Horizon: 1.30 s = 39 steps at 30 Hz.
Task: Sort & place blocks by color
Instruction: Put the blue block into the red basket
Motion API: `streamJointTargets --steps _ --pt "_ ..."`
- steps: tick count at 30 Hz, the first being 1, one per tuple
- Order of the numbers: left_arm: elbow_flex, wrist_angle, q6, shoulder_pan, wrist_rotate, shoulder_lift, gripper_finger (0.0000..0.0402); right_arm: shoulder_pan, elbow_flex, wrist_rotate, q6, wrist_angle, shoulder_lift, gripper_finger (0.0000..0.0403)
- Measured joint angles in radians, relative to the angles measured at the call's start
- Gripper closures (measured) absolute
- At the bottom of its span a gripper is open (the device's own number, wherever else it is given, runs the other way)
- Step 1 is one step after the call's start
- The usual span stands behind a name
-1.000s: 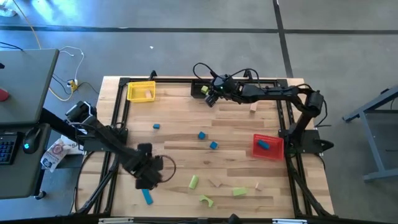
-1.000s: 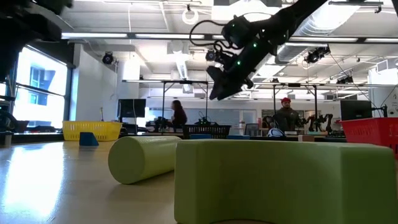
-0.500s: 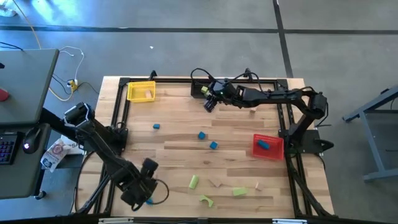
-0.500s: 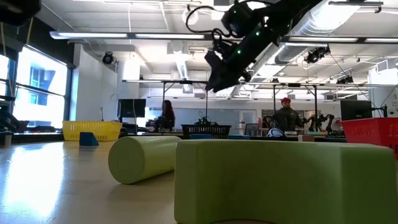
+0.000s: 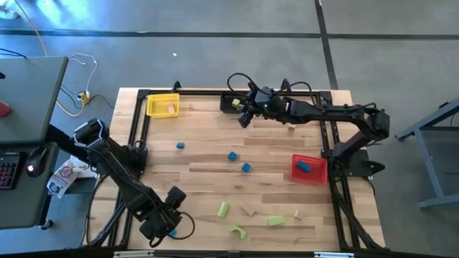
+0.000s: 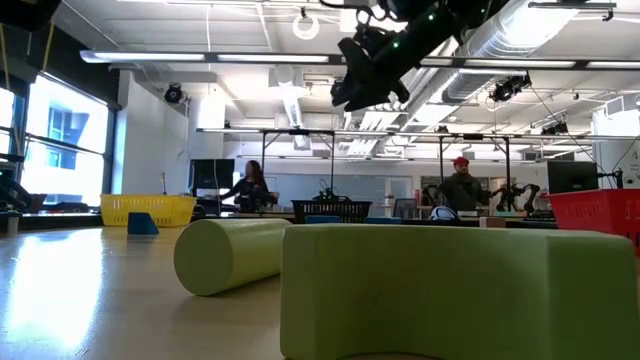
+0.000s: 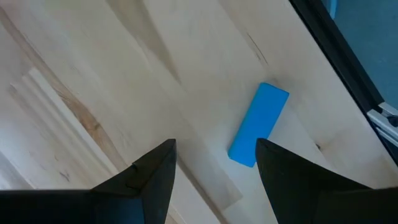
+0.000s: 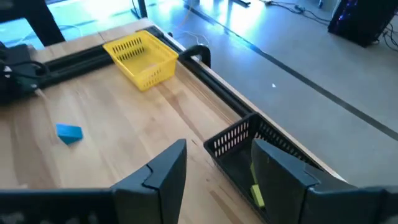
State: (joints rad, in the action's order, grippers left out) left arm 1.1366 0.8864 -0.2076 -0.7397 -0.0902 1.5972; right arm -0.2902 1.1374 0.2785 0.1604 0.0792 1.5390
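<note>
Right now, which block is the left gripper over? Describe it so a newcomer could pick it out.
Start at the table's near left corner, where the left gripper hovers with its fingers open. Just ahead of them, close to the black edge rail, a blue bar lies flat on the wood. It is the only long blue block loose on the wood; the other loose blue pieces are small chunks nearer the table's middle.

Smooth pale wooden table (image 7: 93, 74) under a matt blue block (image 7: 259, 124).
</note>
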Motion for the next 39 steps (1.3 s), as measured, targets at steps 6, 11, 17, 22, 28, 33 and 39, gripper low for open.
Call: streamJointTargets --steps 6,11,17,22,28,33,39 --pt "0.000 -0.003 0.001 -0.023 0.018 0.075 0.0195 0.008 0.000 -0.002 0.023 0.006 -0.021 0.0236" --pt "0.000 -0.030 -0.001 -0.050 0.019 0.129 0.0195 0.012 0.000 -0.001 0.025 0.025 -0.021 0.0236" --pt "0.000 -0.056 -0.009 -0.074 0.046 0.178 0.0195 0.012 0.000 -0.001 0.045 0.057 -0.021 0.0236" --pt "0.000 -0.057 -0.017 -0.076 0.043 0.212 0.0195 0.016 0.000 -0.017 0.050 0.080 -0.021 0.0236" --pt "0.000 -0.054 -0.017 -0.076 0.033 0.254 0.0195 0.045 0.000 -0.051 0.049 0.104 -0.021 0.0236" --pt "0.002 -0.052 -0.015 -0.075 0.037 0.286 0.0195 0.076 0.000 -0.051 0.042 0.117 -0.021 0.0236" --pt "0.002 -0.053 -0.061 -0.067 0.033 0.287 0.0209 0.126 0.000 -0.130 0.041 0.146 -0.021 0.0236"
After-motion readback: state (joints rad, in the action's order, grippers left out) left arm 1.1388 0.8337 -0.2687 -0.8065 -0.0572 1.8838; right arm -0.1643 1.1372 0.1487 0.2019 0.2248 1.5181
